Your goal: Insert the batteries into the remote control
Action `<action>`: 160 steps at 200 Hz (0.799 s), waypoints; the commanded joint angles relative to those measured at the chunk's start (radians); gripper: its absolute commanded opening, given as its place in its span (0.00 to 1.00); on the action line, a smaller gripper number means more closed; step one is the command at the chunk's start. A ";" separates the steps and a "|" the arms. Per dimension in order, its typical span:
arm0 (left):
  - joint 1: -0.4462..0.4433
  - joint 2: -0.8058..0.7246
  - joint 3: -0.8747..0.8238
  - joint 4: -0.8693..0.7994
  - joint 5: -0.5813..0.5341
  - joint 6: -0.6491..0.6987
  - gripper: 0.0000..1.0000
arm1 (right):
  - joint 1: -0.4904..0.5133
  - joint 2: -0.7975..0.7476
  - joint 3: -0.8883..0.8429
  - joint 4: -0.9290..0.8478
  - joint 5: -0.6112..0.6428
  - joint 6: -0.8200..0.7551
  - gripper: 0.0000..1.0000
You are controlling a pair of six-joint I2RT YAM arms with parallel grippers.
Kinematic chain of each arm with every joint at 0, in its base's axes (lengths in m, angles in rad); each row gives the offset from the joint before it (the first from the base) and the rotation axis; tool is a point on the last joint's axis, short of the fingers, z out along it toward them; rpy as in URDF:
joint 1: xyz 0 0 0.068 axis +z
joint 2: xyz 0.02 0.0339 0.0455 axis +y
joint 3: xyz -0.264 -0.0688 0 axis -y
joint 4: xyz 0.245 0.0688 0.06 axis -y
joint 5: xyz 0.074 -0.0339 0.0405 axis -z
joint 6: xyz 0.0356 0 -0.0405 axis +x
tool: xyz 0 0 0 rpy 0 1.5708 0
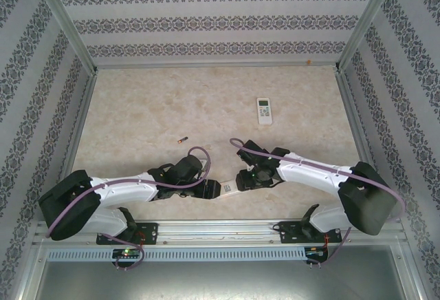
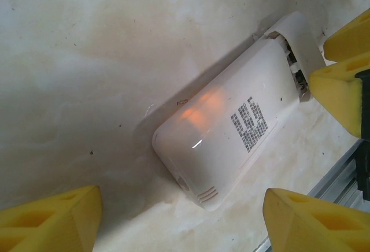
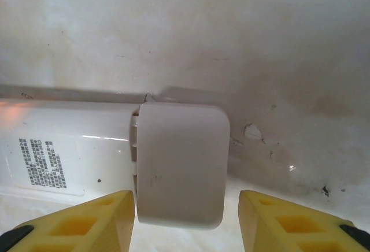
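A white remote lies face down near the table's front edge, between my two grippers. In the left wrist view its back carries a printed label, and its battery cover sits shifted off at the far end. My left gripper is open at the remote's rounded end, holding nothing. My right gripper is open too, its yellow fingers either side of the cover, which overlaps the remote body. One orange-gold battery lies on the table behind the left arm; other batteries are out of view.
A second white remote lies face up further back on the right. The marbled table is walled by patterned panels, with a metal rail along the front edge just in front of the first remote.
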 commanded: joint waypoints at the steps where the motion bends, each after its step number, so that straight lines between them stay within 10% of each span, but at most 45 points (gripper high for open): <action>1: -0.016 0.003 0.006 -0.001 0.001 -0.016 0.74 | 0.013 0.016 0.024 -0.011 0.023 0.003 0.51; 160: -0.016 0.006 -0.006 0.017 -0.014 -0.020 0.74 | 0.037 0.000 0.017 -0.017 0.033 0.019 0.40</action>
